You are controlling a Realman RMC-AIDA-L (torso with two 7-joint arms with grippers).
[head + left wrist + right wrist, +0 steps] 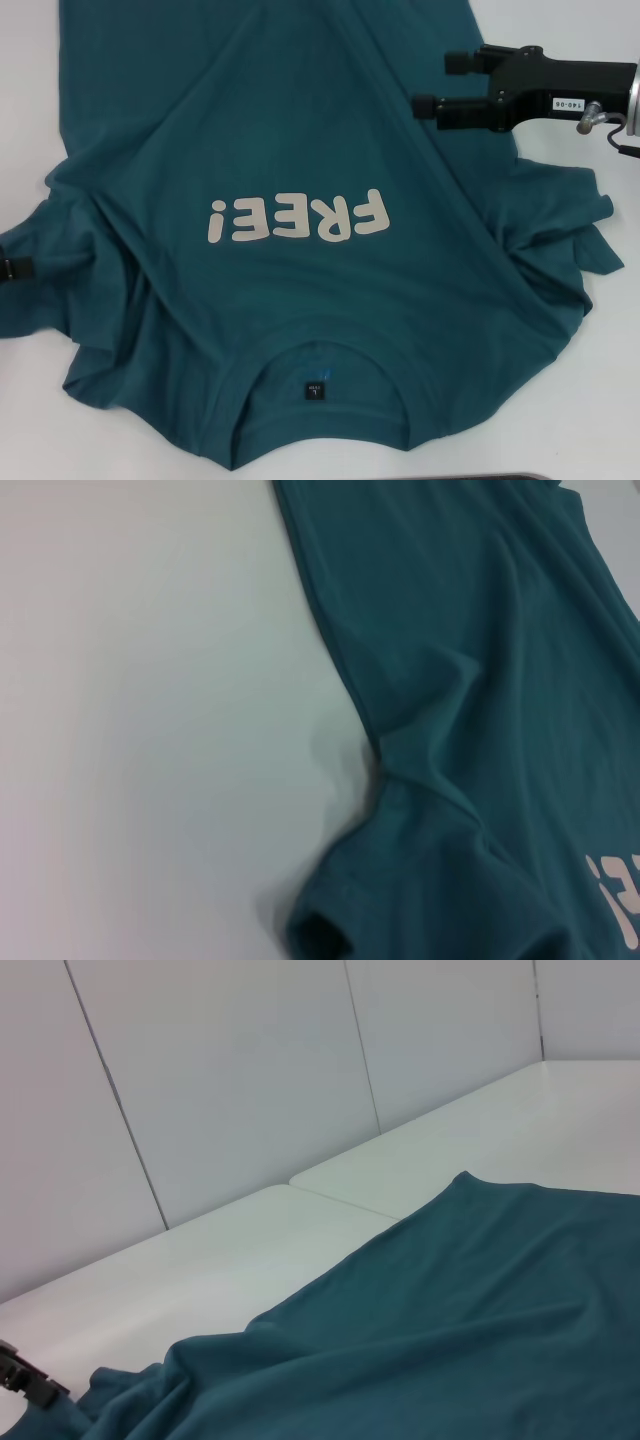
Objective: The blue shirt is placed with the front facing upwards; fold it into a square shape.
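Teal blue shirt [300,260] flat, print up, right tool [432,84] above.

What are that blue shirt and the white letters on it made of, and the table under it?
The blue shirt looks like soft matte knit, probably cotton: it creases and bunches. The FREE! lettering seems a flat off-white print. The table looks a smooth, faintly glossy white laminate, though that is a guess.
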